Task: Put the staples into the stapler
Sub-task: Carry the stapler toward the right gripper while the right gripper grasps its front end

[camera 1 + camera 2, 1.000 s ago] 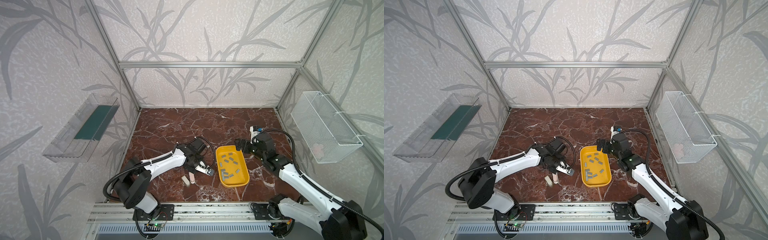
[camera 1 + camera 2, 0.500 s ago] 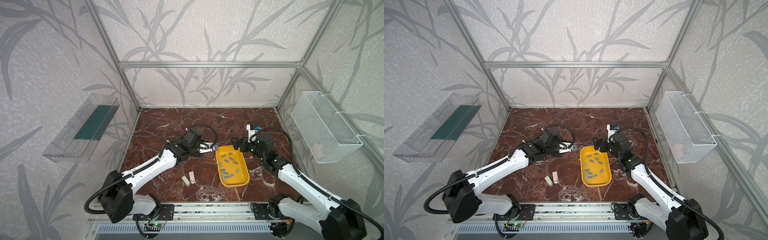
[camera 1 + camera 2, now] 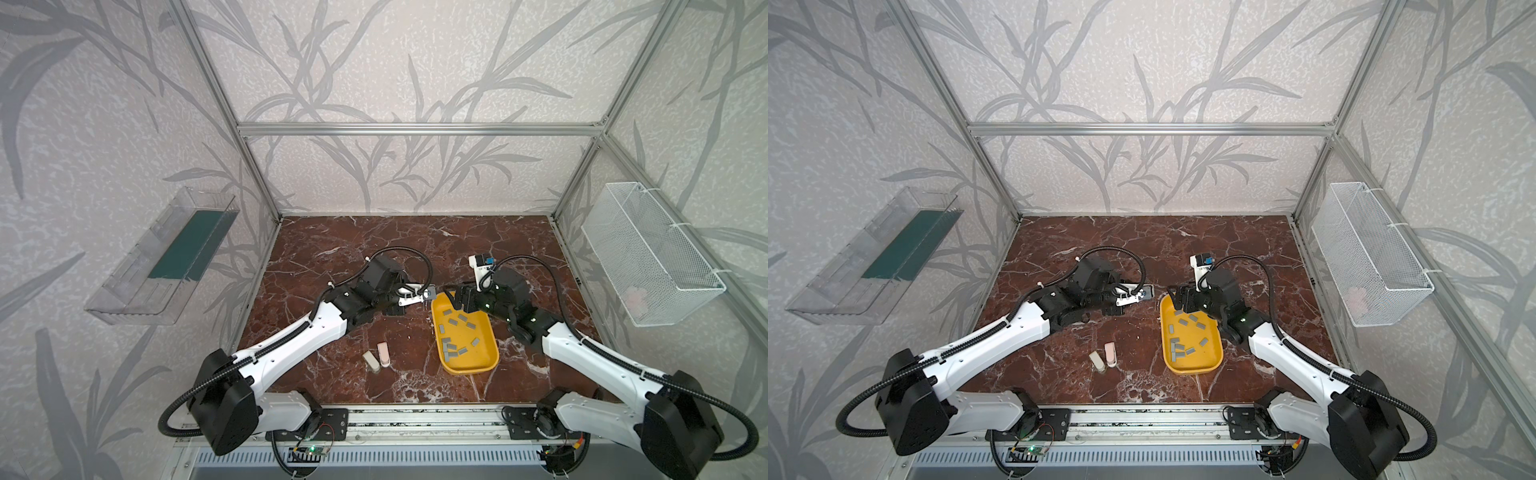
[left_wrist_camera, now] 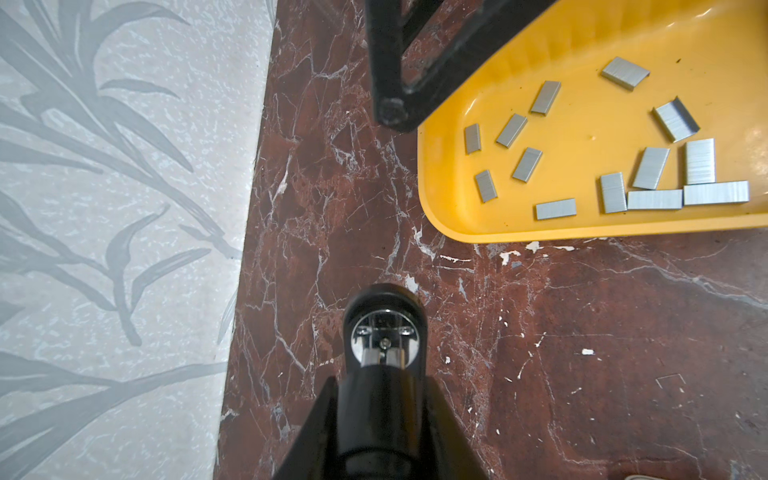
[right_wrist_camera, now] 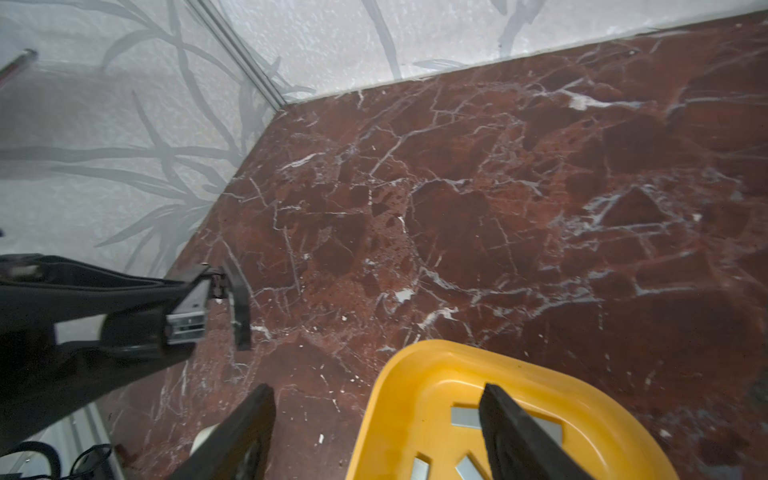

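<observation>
— Where are the small flat grey metal staple strips (image 4: 651, 167)?

— All loose in the shallow yellow plastic tray (image 3: 467, 370), about a dozen scattered over its floor, several touching along one side. The tray lies on the red-brown marbled table (image 3: 374, 241), right of centre in both top views.

— And the left pincer (image 4: 382, 380)?

— Nearly closed, clamped on a small dark stapler with a bright metal channel (image 5: 189, 316). It holds the stapler off the table, just beside the tray's far left corner, with the free end pointing toward the other arm. In the right wrist view the black cover stands swung away from the channel.

— The right pincer (image 5: 376, 392)?

— Its jaws are well apart, with nothing between them. It hangs over the tray's far end, one finger above the tray's floor and the other outside the rim, over bare table. It is near the stapler's end but not touching it.

— Anything else on the table?

— A small beige stapler (image 3: 371, 360) and a small pink stapler (image 3: 383, 354) lie side by side, left of the tray and nearer the front edge, well apart from both pincers.
</observation>
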